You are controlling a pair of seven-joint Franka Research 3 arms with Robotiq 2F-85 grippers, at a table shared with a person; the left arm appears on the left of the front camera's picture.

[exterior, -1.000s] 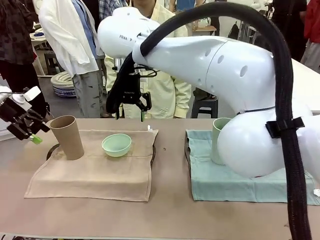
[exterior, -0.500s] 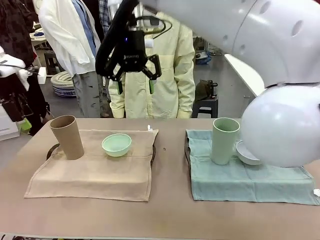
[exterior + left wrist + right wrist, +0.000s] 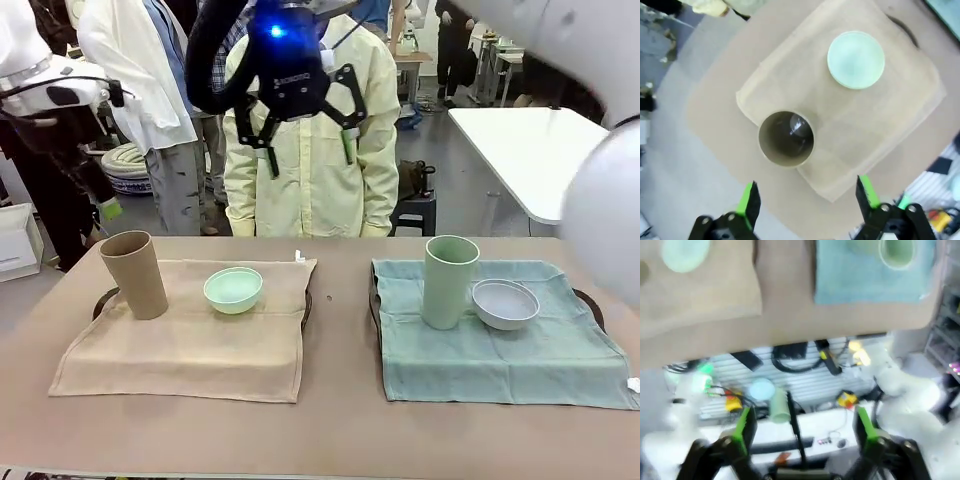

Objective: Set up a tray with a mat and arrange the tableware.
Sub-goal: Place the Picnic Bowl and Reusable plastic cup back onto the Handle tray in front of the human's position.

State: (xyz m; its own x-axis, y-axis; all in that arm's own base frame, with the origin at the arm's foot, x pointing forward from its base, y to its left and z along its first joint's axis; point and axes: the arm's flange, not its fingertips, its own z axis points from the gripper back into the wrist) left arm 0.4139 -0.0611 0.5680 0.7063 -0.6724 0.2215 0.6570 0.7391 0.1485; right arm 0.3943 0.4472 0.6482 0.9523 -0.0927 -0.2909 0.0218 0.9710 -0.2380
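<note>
A tan cup (image 3: 132, 273) and a mint green bowl (image 3: 233, 289) stand on a tan mat (image 3: 190, 345) at the left. To the right, a pale green cup (image 3: 449, 281) and a greyish-white bowl (image 3: 505, 303) rest on a teal mat (image 3: 500, 350). Dark tray edges (image 3: 592, 305) peek from under the mats. My right gripper (image 3: 305, 140) hangs open, high above the table's far middle. My left gripper (image 3: 105, 205) is raised at the far left, open, looking down on the tan cup (image 3: 786, 138) and mint bowl (image 3: 856, 59). The right wrist view shows the pale green cup (image 3: 897, 250) far below.
A person in a pale yellow jacket (image 3: 310, 190) stands at the far side, behind my right gripper. Other people stand at the back left. A white table (image 3: 530, 150) is at the back right. Bare tabletop (image 3: 340, 400) lies between the mats and along the front.
My right arm has lifted up and away from the teal mat, uncovering the pale green cup and the greyish-white bowl. My left arm has risen from beside the tan cup.
</note>
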